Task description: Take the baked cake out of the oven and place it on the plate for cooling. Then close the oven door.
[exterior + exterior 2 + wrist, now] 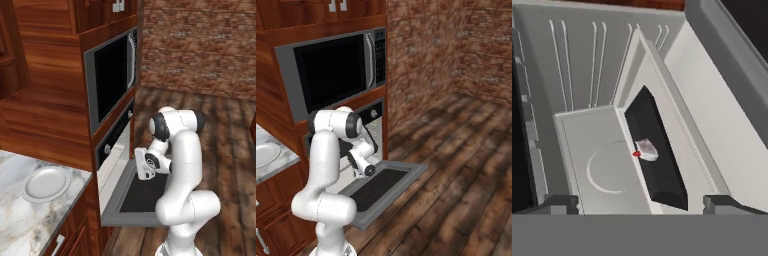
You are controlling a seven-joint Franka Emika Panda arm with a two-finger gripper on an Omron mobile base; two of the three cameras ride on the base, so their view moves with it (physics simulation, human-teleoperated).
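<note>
The oven stands below the microwave, and its drop-down oven door lies flat open. My gripper hangs over the door and points into the cavity. In the hand view the baked cake, tiny and white with a red top, rests on a black tray inside the grey oven cavity. The cake is ahead of my open gripper, whose fingertips are spread wide with nothing between them. The white plate sits on the marble counter at the left, also seen as the plate.
The black-windowed microwave sits above the oven in the wooden cabinet. The marble counter ends just left of the oven. The open door juts over the wooden floor. Wire rack guides line the cavity wall.
</note>
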